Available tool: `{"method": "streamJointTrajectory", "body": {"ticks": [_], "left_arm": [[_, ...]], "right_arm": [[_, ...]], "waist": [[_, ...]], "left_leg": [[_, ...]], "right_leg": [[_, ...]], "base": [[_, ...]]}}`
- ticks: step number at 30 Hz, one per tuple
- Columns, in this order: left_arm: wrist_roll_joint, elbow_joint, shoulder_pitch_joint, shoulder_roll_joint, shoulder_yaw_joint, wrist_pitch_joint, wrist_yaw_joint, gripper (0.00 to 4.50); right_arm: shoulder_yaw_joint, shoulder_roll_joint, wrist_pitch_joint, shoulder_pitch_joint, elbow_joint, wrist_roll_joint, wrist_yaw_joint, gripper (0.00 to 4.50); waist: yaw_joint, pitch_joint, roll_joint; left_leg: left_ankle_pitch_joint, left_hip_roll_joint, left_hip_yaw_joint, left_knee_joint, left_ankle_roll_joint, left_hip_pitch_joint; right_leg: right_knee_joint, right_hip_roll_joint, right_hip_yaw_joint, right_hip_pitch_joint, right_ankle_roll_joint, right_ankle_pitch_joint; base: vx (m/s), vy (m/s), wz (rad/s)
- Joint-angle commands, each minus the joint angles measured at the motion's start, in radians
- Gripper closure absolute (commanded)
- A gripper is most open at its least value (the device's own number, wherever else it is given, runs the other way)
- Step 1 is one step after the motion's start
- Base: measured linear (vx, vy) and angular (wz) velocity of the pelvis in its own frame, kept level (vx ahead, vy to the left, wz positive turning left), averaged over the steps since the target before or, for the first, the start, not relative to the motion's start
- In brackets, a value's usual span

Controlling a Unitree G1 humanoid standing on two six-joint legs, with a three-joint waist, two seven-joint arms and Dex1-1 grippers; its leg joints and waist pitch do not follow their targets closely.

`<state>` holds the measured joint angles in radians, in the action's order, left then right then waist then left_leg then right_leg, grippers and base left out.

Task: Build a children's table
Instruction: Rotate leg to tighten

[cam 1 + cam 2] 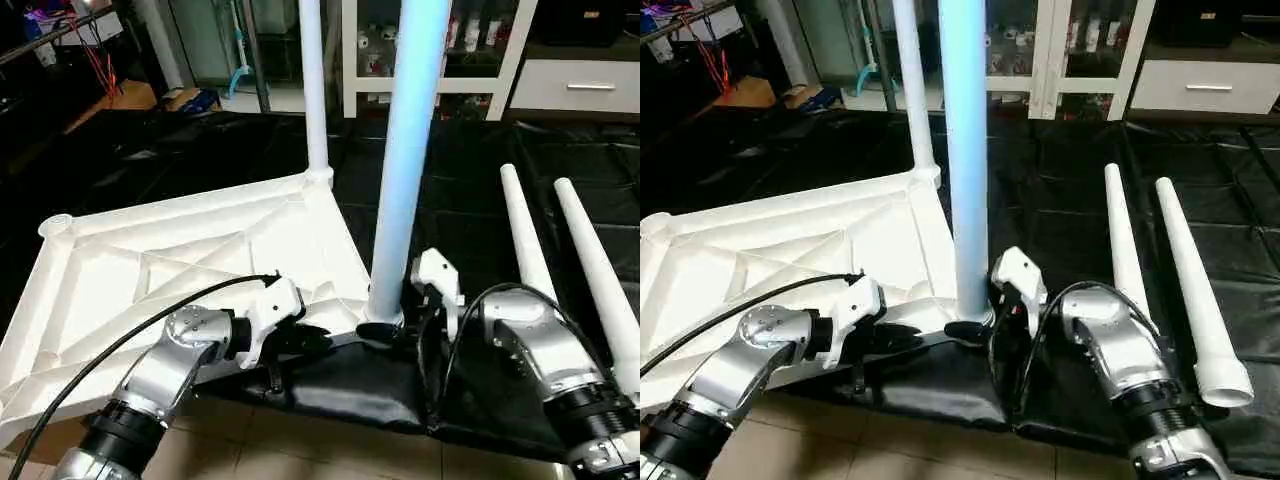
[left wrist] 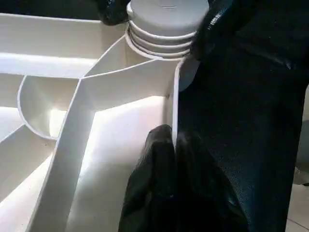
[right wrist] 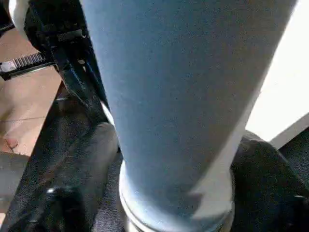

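Tabletop (image 1: 180,265) upside down, two legs (image 1: 405,150) socketed, two legs (image 1: 525,235) loose at right; my left gripper (image 1: 300,342) pinches rim, right gripper (image 1: 395,330) brackets near leg's base, grip unclear.

Lab: black table mat (image 1: 560,160), cables (image 1: 95,55)

A white glass-door cabinet (image 1: 440,60) stands behind the black mat (image 1: 460,170).

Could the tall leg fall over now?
Maybe. The right gripper has its fingers around the base of the near leg, which stands tall in its corner socket; a sideways tug could tip it. The left gripper pinches the tabletop rim; if it slips, the top could shift.
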<state>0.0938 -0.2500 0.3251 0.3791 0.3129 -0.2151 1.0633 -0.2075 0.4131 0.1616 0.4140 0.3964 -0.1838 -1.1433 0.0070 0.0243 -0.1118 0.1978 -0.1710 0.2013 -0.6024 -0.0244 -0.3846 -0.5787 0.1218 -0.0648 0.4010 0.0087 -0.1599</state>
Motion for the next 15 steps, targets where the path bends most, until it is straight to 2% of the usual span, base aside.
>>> {"method": "streamJointTrajectory", "body": {"ticks": [1, 4, 6, 11, 14, 15], "left_arm": [[0.01, 0.009, -0.01, 0.003, 0.034, -0.016, 0.025, 4.5], [0.003, 0.01, -0.011, 0.007, 0.036, -0.019, 0.031, 4.5], [0.001, 0.014, -0.014, 0.008, 0.036, -0.023, 0.032, 4.5], [0.003, 0.035, -0.02, 0.009, 0.043, -0.04, 0.038, 4.5], [0.004, 0.044, -0.021, 0.008, 0.045, -0.05, 0.039, 4.5], [-0.011, 0.034, -0.014, 0.001, 0.046, -0.06, 0.014, 4.5]], "right_arm": [[-0.013, 0.004, -0.009, 0.022, 0.01, 0.007, -0.011, 1.22], [-0.017, 0.007, -0.012, 0.026, 0.015, 0.005, -0.019, 1.36], [-0.013, 0.004, -0.013, 0.026, 0.017, 0.003, -0.023, 1.65], [-0.007, -0.004, -0.011, 0.02, 0.015, -0.001, -0.024, 1.83], [0.001, -0.013, -0.014, 0.017, 0.016, -0.003, -0.009, 1.84], [0.01, -0.04, -0.027, 0.02, 0.033, 0.024, 0.072, 1.86]], "waist": [[0.0, -0.054, 0.021], [0.003, -0.056, 0.02], [0.004, -0.056, 0.022], [0.004, -0.055, 0.02], [0.002, -0.056, 0.022], [0.001, -0.056, 0.02]], "left_leg": [[0.247, -0.051, -0.024, 0.082, 0.072, 0.016], [0.226, -0.051, -0.023, 0.078, 0.085, 0.016], [0.208, -0.051, -0.023, 0.077, 0.095, 0.014], [0.224, -0.052, -0.024, 0.078, 0.089, 0.016], [0.212, -0.051, -0.024, 0.077, 0.092, 0.014], [0.212, -0.051, -0.024, 0.077, 0.092, 0.014]], "right_leg": [[0.054, 0.023, 0.024, -0.04, -0.234, -0.227], [0.052, 0.023, 0.024, -0.041, -0.24, -0.199], [0.05, 0.023, 0.023, -0.042, -0.244, -0.187], [0.052, 0.023, 0.023, -0.041, -0.241, -0.214], [0.05, 0.023, 0.023, -0.042, -0.244, -0.198], [0.05, 0.023, 0.023, -0.042, -0.244, -0.198]], "base": [[0.0, 0.0, 0.0], [0.0, 0.0, 0.0], [0.0, 0.0, 0.0], [0.0, 0.0, 0.0], [0.0, 0.0, 0.0], [0.0, 0.0, 0.0]]}}
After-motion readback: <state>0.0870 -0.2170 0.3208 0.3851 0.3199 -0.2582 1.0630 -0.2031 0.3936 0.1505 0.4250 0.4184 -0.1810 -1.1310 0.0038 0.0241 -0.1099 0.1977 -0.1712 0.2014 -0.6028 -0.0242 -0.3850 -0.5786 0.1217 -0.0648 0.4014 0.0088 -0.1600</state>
